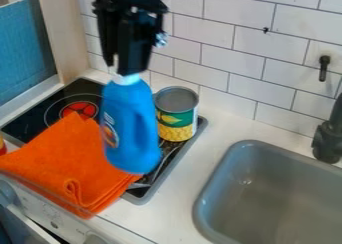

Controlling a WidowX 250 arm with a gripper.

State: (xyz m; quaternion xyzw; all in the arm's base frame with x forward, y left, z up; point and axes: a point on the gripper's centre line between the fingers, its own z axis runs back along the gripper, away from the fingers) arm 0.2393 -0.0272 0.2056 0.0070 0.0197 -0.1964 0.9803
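You have the black two-finger claw (127,72) at the upper left of the camera view, pointing down, with its fingers clamped on the white top of a blue plastic bottle (130,125) with a moulded handle and a partly visible label. The bottle hangs almost upright below the claw, in front of the stove and the cloth as you look at it; you cannot tell whether its base touches anything.

To the bottle's right and just behind it, you see a metal can (177,113) with a green and yellow label, standing upright near the stove's right edge. To its left and below, a folded orange cloth (60,160) lies over the front of the black stove top (33,118), close to a red burner mark (79,109). A sliver of a red and yellow thing (2,146) shows at the left edge.

On your right, a grey basin (287,198) is set into the white surface (224,130), with a black faucet (327,143) at its far right. White tiles (214,53) line the wall behind, and a black hook-like fitting (324,68) sticks out there.
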